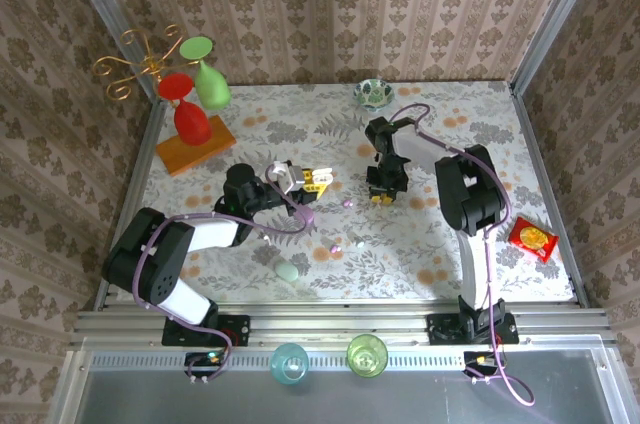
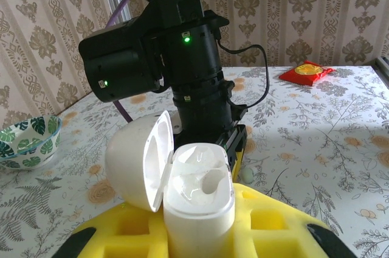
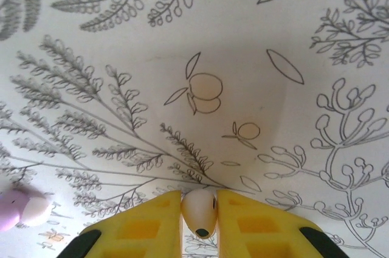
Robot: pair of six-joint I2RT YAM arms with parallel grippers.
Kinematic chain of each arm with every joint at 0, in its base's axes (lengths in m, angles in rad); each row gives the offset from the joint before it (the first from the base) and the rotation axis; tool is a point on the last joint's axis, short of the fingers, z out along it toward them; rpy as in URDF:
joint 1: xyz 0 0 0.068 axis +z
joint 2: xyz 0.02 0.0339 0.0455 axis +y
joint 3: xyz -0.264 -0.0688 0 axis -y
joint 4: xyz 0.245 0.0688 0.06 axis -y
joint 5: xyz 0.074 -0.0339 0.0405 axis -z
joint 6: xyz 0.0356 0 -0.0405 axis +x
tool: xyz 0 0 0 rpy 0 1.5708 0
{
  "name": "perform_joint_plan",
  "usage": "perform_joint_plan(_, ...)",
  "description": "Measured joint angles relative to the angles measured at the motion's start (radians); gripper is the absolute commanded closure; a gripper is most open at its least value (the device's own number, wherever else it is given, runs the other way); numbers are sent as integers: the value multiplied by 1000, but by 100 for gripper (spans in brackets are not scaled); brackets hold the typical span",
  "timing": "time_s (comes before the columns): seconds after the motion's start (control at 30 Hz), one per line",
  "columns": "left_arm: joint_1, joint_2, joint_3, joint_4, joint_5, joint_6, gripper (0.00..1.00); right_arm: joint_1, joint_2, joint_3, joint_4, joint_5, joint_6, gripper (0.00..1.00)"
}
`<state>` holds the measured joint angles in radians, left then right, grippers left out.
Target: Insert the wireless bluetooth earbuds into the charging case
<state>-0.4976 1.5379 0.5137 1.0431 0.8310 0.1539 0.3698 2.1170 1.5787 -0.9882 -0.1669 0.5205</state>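
Here, earbud (image 3: 199,211) sits pinched within right hand (image 3: 199,204).

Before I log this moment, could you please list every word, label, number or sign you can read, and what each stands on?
No text can be read here.
On the red packet: a yellow print, too small and blurred to read.
On the case: no marking shows.
On the earbud: no lettering shows, just a dark dot at its tip.
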Motion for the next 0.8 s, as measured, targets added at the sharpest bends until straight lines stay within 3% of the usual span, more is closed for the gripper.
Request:
perform_joint_plan(0.5,-19,32,8,30,-9,-42,100,22,-493,-349,485,-63,2,81)
perform_joint_plan(0.8,-32,71,55,55,-43,-80,100,61,-679,-450,706,-146,-28,81)
